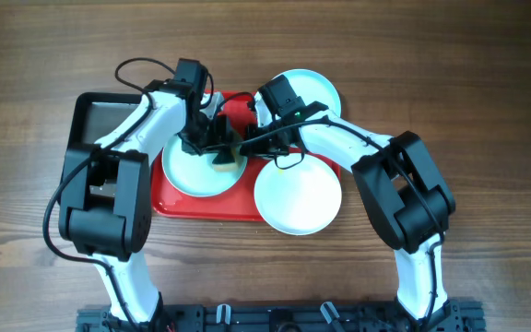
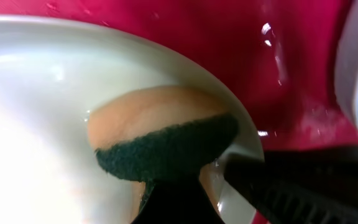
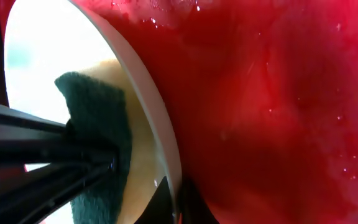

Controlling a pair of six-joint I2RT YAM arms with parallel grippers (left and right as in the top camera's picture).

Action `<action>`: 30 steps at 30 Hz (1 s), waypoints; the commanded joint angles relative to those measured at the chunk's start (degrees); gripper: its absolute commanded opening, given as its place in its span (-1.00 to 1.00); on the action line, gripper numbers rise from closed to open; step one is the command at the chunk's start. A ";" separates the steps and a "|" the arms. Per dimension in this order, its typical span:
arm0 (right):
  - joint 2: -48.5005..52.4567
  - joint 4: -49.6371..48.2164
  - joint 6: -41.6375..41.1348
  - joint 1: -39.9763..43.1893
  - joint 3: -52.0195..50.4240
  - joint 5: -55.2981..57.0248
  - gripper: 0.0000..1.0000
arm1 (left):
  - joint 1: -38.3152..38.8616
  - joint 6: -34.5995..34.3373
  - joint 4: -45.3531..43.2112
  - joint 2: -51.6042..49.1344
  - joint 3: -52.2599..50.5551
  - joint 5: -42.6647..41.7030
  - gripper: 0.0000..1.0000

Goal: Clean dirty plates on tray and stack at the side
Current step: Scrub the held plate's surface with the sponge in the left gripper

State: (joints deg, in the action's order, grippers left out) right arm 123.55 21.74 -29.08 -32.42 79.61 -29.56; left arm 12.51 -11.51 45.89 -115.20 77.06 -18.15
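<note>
The red tray (image 1: 212, 208) holds one pale plate (image 1: 192, 171) on its left half. My left gripper (image 1: 218, 143) is shut on a yellow sponge with a dark green pad (image 1: 226, 159) and presses it on that plate's right side. In the left wrist view the sponge (image 2: 160, 130) lies on the plate (image 2: 42, 124) just inside its rim. My right gripper (image 3: 178, 202) is shut on the plate's rim (image 3: 148, 99), one finger on each side. A second plate (image 1: 298, 198) overlaps the tray's right front edge. A third plate (image 1: 316, 88) overlaps the tray's far right corner.
A smaller black tray (image 1: 100, 115) stands at the far left, beside the red tray. The wet red tray floor (image 3: 278, 112) shows to the right of the held plate. Both grippers meet side by side over the tray's middle.
</note>
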 commanded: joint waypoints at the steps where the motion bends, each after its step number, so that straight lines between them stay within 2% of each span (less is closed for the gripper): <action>1: 1.70 0.42 -0.24 -0.33 -0.57 -0.70 -0.91 | 0.15 -7.54 -1.31 -1.40 -0.59 15.76 -0.92; 3: 1.70 0.44 -0.24 -0.33 -0.57 -0.70 -0.91 | 0.15 -10.32 0.04 -1.40 -0.59 22.03 -0.92; 7: 1.70 0.42 -0.24 -0.33 -0.57 -0.70 -0.91 | 0.17 -14.78 4.37 -1.40 -0.59 29.05 -0.92; 15: 1.70 0.46 -0.24 -0.33 -0.57 -0.72 -0.91 | 0.17 -19.04 11.67 -1.40 -0.59 29.35 -0.92; 20: 1.70 0.52 -0.24 -0.33 -0.57 -0.72 -0.92 | 0.17 -18.03 13.16 -1.40 -0.59 22.97 -0.92; 27: 1.70 0.48 -0.20 -0.33 -0.57 -0.72 -0.92 | 0.17 -8.07 13.09 -1.40 -0.59 5.57 -0.92; 30: 1.70 0.35 -0.20 -0.33 -0.57 -0.72 -0.91 | 0.24 -7.98 13.11 -1.40 -0.59 4.37 -0.92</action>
State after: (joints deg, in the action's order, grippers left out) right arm 123.59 22.28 -28.64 -33.34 79.59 -30.65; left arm 11.94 -22.37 58.52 -114.72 78.06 -5.50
